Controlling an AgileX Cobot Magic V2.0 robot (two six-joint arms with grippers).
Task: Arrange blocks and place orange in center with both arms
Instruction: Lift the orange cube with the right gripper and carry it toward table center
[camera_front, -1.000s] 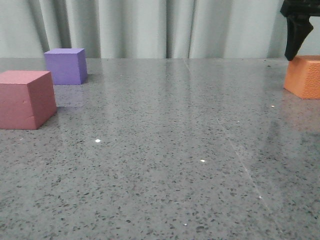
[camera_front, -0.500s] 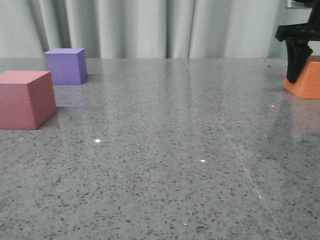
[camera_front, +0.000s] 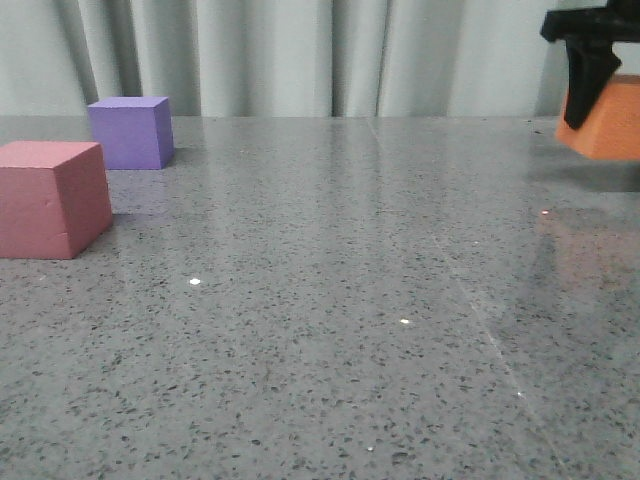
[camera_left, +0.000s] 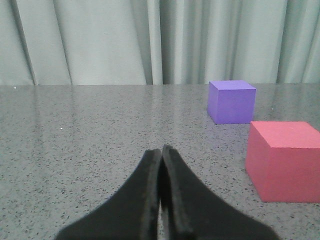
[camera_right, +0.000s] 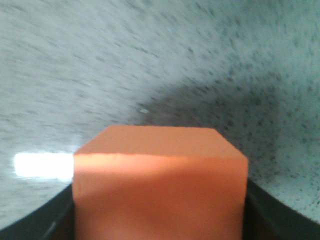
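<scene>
The orange cube (camera_front: 608, 122) hangs above the table at the far right, held in my right gripper (camera_front: 585, 75), whose black finger shows on its left side. In the right wrist view the orange cube (camera_right: 160, 185) fills the space between the dark fingers (camera_right: 47, 220). The pink-red cube (camera_front: 52, 197) sits at the left edge, the purple cube (camera_front: 131, 131) behind it. My left gripper (camera_left: 161, 150) is shut and empty, low over the table, with the pink-red cube (camera_left: 285, 160) and the purple cube (camera_left: 231, 101) off to its side.
A grey speckled table (camera_front: 330, 300) spans the view, with a pale curtain (camera_front: 300, 55) behind it. The orange cube's shadow and reflection lie on the table at the right.
My right gripper came down around the orange cube, closed on it and lifted it off the table. The pink-red and purple cubes have not moved.
</scene>
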